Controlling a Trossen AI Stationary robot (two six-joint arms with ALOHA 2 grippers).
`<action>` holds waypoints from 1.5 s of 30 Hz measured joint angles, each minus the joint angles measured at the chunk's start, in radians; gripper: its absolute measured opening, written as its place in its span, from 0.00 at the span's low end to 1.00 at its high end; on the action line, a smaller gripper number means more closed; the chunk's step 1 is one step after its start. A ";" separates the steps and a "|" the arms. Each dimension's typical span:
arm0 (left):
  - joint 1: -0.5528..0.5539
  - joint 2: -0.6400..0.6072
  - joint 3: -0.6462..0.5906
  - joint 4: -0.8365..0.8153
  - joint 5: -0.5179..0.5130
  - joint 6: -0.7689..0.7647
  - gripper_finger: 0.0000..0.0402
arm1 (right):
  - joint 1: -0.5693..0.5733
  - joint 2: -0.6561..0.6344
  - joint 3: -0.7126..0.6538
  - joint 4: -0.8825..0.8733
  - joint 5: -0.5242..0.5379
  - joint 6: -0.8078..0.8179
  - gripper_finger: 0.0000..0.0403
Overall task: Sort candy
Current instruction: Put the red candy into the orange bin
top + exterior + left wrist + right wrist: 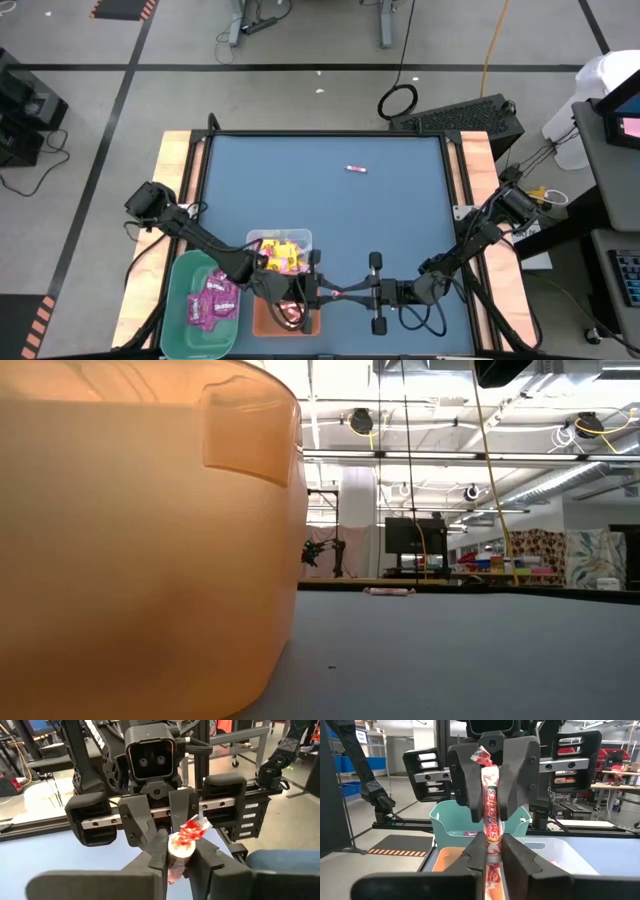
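Note:
A thin pink-and-white candy stick (345,293) hangs in the air between my two grippers, just right of the orange bin (285,312). My left gripper (325,292) and my right gripper (366,293) face each other, each shut on one end of it. A second stick (357,169) lies flat on the blue mat far off, also seen as the stick (390,591) in the low view. Magenta packets (213,298) fill the green bin (180,310). Yellow packets (282,255) lie in the clear bin (300,237). My left gripper (179,852) pinches the stick's end portion (489,780) between its two fingers, coming level from the table's left, across the upright stick. The twisted wrapper tip (482,755) sticks up above its fingers. The stick is lifted clear and stands upright. My right gripper (494,852) pinches the stick's other end portion (492,837) between its two fingers, coming level from the table's right, across the upright stick. The twisted red tip (195,827) on that side shows in the right wrist view. The stick bridges both grippers above the mat.
The orange bin (140,540) stands right before the low camera and blocks most of that view. The three bins crowd the mat's near left part. The blue mat (400,220) stretches open toward the far and right edges, with wooden rails on both sides.

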 joint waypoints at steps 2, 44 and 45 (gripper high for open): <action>0.000 0.000 0.000 -0.011 0.006 -0.002 0.11 | 0.000 0.001 0.000 -0.004 0.000 0.000 0.10; -0.207 -0.001 0.000 -0.832 0.012 -0.534 0.17 | 0.006 0.000 0.000 -0.255 0.063 0.177 0.48; -0.205 0.012 0.000 -0.830 0.015 -0.533 0.17 | 0.006 0.000 0.000 -0.255 0.063 0.177 0.48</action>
